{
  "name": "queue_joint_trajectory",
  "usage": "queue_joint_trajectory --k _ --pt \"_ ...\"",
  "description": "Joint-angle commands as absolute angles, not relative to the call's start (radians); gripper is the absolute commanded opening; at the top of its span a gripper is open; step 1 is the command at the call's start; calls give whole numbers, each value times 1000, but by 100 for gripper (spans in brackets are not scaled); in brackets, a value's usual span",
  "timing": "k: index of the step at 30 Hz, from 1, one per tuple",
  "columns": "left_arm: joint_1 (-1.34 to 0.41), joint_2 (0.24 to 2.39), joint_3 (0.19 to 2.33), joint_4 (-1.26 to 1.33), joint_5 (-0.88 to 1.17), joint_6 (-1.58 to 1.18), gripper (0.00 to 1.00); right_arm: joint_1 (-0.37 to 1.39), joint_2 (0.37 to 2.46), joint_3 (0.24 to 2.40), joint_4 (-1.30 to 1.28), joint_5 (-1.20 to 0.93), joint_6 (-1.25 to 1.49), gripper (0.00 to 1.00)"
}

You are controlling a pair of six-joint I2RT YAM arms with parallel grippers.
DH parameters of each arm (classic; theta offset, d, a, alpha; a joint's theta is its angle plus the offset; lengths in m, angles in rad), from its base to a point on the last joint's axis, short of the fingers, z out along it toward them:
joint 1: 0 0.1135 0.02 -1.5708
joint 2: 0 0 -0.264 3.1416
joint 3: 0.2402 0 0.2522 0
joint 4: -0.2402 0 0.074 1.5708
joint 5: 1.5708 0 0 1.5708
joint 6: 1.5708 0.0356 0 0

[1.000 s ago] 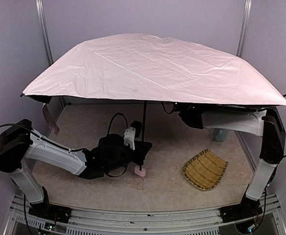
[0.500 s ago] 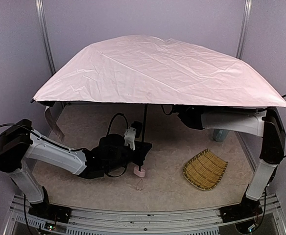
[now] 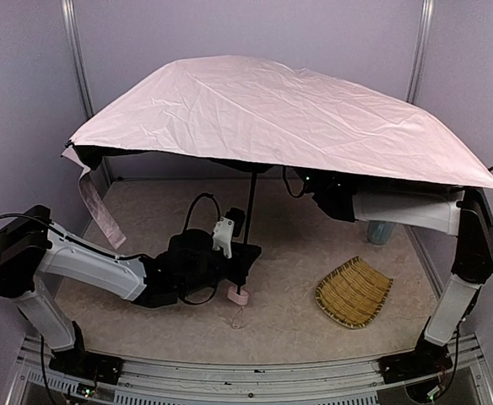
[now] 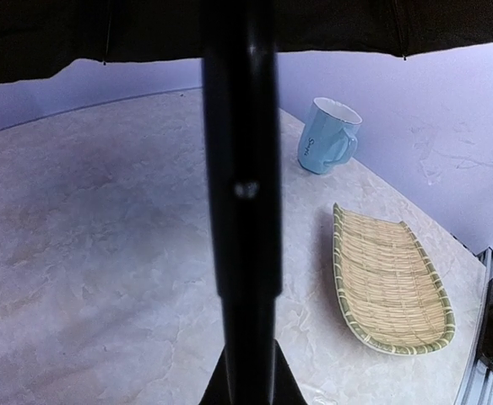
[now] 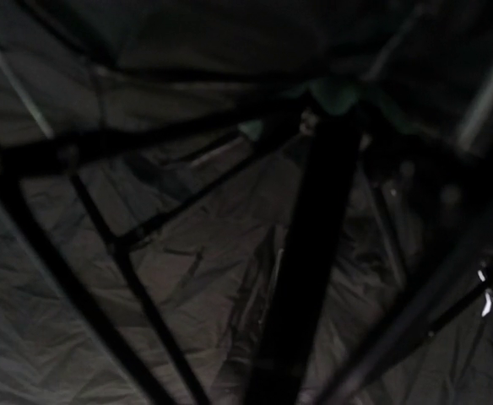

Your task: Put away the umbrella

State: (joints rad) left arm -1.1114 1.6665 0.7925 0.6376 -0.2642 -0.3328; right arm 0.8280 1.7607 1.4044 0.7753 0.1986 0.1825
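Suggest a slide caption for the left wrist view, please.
Black umbrella shaft fills the foreground; blue mug and straw tray behind.

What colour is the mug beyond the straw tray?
Light blue, white inside: the mug shows best in the left wrist view.

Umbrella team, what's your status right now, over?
Left gripper shut on the umbrella shaft near the handle. Right arm up under the open canopy, grip hidden. Straw tray and mug off right, clear.

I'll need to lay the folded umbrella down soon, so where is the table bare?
Bare tabletop lies far left, between the left arm and the back wall, and mid-table, between the umbrella shaft and the woven straw tray. The right is crowded: tray, blue mug, right arm.
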Motion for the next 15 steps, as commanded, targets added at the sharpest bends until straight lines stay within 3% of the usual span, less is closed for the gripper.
queue_joint_trajectory --k 1,3,7,9,12,13,15 --pt "-1112 1598 794 792 -295 -279 0 805 1735 1376 728 259 185 52" --pt "-1111 1592 788 801 -308 -277 0 804 1730 1352 737 291 204 59" --pt "-1116 1596 788 804 -325 -263 0 799 1720 1339 761 293 228 60" --pt "-1120 1599 787 804 -332 -258 0 798 1721 1350 754 281 233 55" --pt "-1126 1607 785 809 -349 -259 0 796 1722 1364 737 273 254 39" --pt "-1126 1610 785 811 -354 -262 0 796 1720 1363 736 274 267 40" --pt "-1125 1613 786 819 -367 -267 0 797 1715 1348 744 275 294 50"
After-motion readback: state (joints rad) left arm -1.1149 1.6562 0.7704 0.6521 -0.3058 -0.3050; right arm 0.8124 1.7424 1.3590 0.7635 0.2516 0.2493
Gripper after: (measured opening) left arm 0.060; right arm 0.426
